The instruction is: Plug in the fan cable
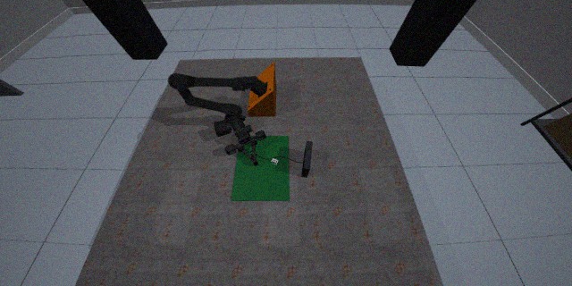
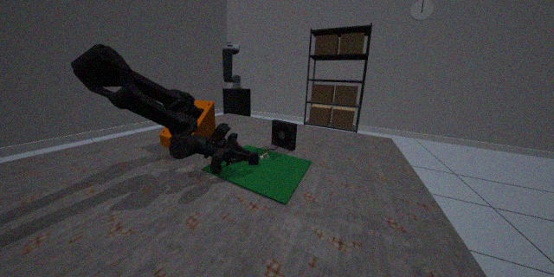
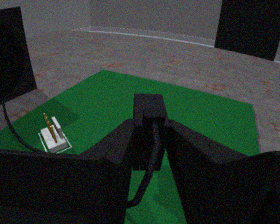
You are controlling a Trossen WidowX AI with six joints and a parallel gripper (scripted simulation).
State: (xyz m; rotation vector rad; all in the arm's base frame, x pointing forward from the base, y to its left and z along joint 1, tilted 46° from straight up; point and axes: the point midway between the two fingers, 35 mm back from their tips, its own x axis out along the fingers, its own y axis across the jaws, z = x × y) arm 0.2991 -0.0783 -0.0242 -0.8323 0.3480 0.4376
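Note:
My gripper (image 1: 255,159) (image 2: 253,159) (image 3: 148,127) is shut on the fan's black plug (image 3: 149,106), held above the green board (image 1: 264,188) (image 2: 277,186) (image 3: 206,112). The cable (image 3: 151,172) hangs from the plug and curves down. The white four-pin header (image 1: 274,161) (image 2: 264,156) (image 3: 54,141) stands on the board, left of the plug in the wrist view, with its pins showing. The plug is apart from the header. The black fan (image 1: 307,159) (image 2: 284,134) (image 3: 10,57) stands upright beside the board.
An orange wedge-shaped block (image 1: 264,108) (image 2: 208,120) stands at the arm's base behind the board. The cable (image 1: 292,159) (image 3: 15,134) runs from the fan past the header. A shelf rack with boxes (image 2: 333,44) and dark pedestals (image 1: 130,22) (image 1: 426,27) stand farther off.

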